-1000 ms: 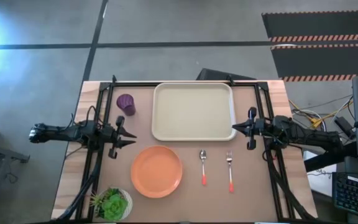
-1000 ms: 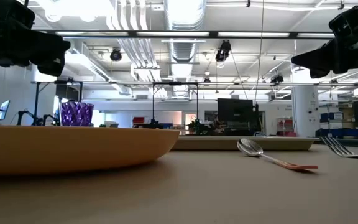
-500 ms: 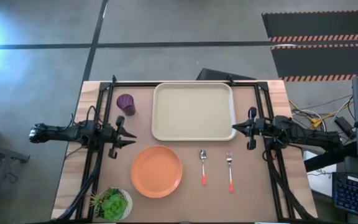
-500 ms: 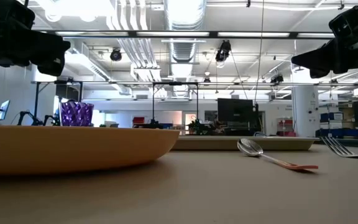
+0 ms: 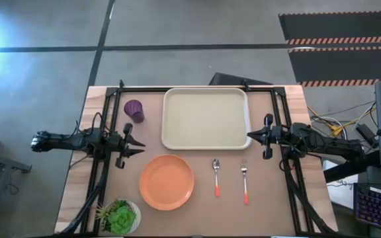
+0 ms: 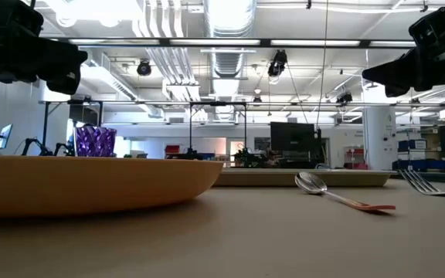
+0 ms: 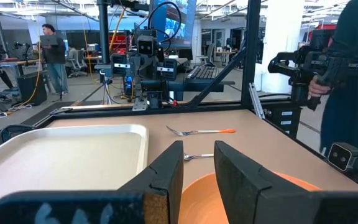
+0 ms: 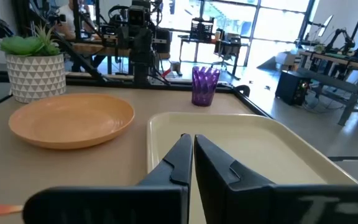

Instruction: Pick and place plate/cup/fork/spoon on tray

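Observation:
The orange plate [image 5: 167, 182] lies flat near the table's front. The purple cup [image 5: 134, 110] stands upright left of the cream tray [image 5: 206, 118], which lies at the table's far middle. The spoon [image 5: 216, 176] and the fork [image 5: 245, 180] lie side by side right of the plate, handles toward the near edge. My left gripper [image 5: 139, 147] hovers between cup and plate, its fingers [image 7: 173, 163] a little apart and empty. My right gripper [image 5: 249, 136] hovers at the tray's right rim, shut and empty [image 8: 189, 138].
A white pot with a green plant [image 5: 119, 216] stands at the near left corner. A black frame [image 5: 111, 106] runs along the table's sides and back. A person [image 7: 347, 68] stands beyond the table's edge, and another [image 7: 51, 53] is farther off in the room.

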Controlling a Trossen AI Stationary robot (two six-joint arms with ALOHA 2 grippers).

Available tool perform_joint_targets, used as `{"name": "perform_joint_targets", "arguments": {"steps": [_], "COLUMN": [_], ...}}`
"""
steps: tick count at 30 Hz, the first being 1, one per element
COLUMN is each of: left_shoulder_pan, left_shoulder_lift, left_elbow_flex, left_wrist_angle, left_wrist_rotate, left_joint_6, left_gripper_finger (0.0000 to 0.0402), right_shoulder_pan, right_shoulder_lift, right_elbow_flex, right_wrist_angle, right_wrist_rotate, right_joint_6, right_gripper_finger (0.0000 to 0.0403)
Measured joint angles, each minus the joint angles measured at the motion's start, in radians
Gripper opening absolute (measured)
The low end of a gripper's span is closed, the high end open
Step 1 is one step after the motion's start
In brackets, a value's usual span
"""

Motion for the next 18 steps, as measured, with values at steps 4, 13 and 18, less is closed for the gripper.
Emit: {"name": "perform_joint_targets", "arguments": {"steps": [4,13,18], "left_shoulder_pan": [0.0,0.0,0.0], "left_shoulder_lift": [0.0,0.0,0.0], "left_elbow_flex": [0.0,0.0,0.0], "left_wrist_angle": [0.0,0.0,0.0], "left_wrist_rotate": [0.0,0.0,0.0], "left_joint_6": [0.0,0.0,0.0], "left_gripper_finger": [0.0073,0.0073,0.0073], "right_shoulder_pan": [0.0,0.0,0.0], "right_shoulder_lift": [0.0,0.001,0.001], "right_elbow_flex": [0.0,0.0,0.0], "right_wrist_angle": [0.001,0.072,0.22], "right_wrist_rotate": [0.005,0.148,0.288], "right_joint_6": [0.142,0.314,0.461], "right_gripper_finger": [0.0009,0.0009,0.0009]}}
